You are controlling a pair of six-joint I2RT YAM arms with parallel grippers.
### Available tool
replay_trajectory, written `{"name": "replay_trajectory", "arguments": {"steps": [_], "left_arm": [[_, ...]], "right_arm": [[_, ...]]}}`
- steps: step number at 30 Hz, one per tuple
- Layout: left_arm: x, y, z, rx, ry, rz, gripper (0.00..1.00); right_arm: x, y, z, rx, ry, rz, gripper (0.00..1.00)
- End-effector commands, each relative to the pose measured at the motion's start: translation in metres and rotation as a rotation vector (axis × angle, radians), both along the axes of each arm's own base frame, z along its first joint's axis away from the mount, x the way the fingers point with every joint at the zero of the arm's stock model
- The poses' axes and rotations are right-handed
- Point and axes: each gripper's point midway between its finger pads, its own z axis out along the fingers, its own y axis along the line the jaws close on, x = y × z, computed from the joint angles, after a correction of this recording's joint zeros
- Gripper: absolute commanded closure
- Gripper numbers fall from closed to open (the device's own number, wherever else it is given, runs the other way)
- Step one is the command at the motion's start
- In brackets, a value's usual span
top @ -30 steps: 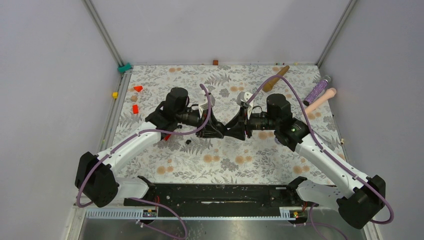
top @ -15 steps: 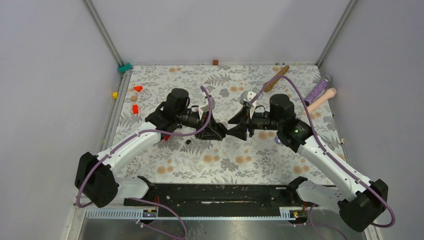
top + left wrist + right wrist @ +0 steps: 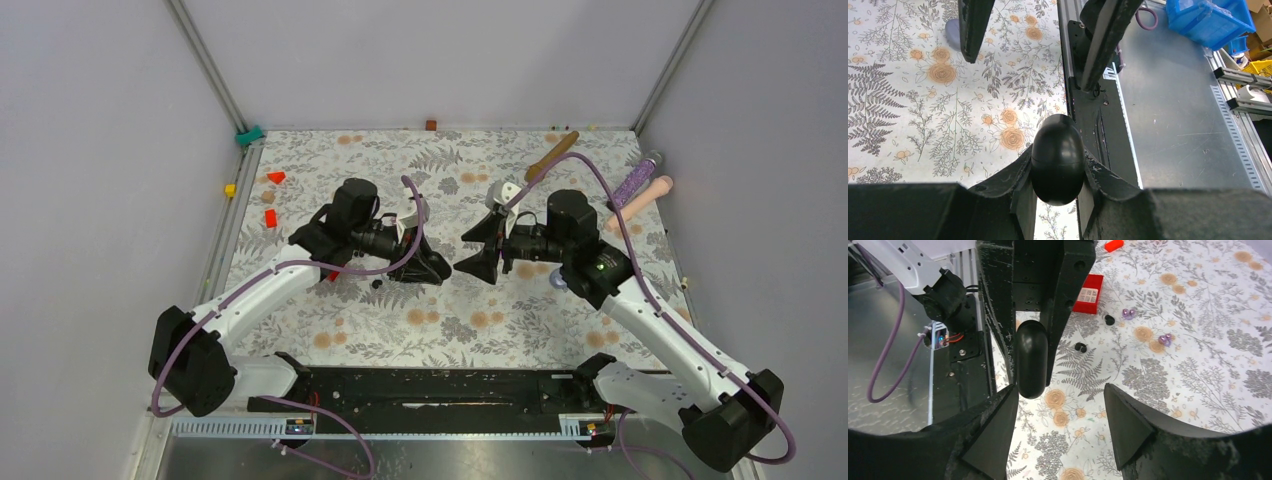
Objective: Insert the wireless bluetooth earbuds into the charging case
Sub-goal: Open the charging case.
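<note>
The charging case [image 3: 1057, 160] is a black egg-shaped shell with a seam round its middle. My left gripper [image 3: 438, 268] is shut on it and holds it above the floral mat. My right gripper [image 3: 1060, 390] faces it, open, with nothing between the fingers; the case [image 3: 1031, 360] hangs just past its left fingertip. On the mat beyond lie two black earbuds [image 3: 1109, 319] [image 3: 1080, 346] and two pale purple earbuds [image 3: 1128, 313] [image 3: 1164, 339], near a red tray [image 3: 1088, 294].
A wooden rod [image 3: 553, 155], a glittery purple cylinder [image 3: 635, 180] and a pink cylinder [image 3: 642, 198] lie at the back right. Red pieces [image 3: 272, 217] and a yellow cube [image 3: 230, 189] sit at the left edge. A pale purple rounded object [image 3: 556, 283] lies by the right arm.
My right gripper has opened wider and drawn back to the right, away from the case. The left gripper has kept its hold and barely moved.
</note>
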Motion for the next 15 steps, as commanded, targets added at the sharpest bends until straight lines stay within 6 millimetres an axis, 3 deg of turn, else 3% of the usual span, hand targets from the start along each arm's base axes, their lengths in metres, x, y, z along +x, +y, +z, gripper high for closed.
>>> {"name": "replay_trajectory", "arguments": {"steps": [1, 6, 10, 15], "left_arm": [[-0.003, -0.003, 0.023, -0.062, -0.070, -0.041, 1.00], [-0.002, -0.004, 0.024, -0.067, -0.058, -0.041, 1.00], [-0.005, -0.004, 0.025, -0.070, -0.054, -0.049, 1.00], [-0.005, -0.004, 0.026, -0.073, -0.051, -0.054, 1.00]], "right_arm": [[-0.014, 0.011, 0.026, 0.085, 0.041, 0.090, 0.26], [-0.010, 0.021, 0.016, 0.082, 0.102, 0.098, 0.01], [0.004, 0.021, 0.005, 0.057, 0.115, 0.030, 0.01], [0.016, 0.023, 0.007, 0.067, 0.090, -0.016, 0.00]]}}
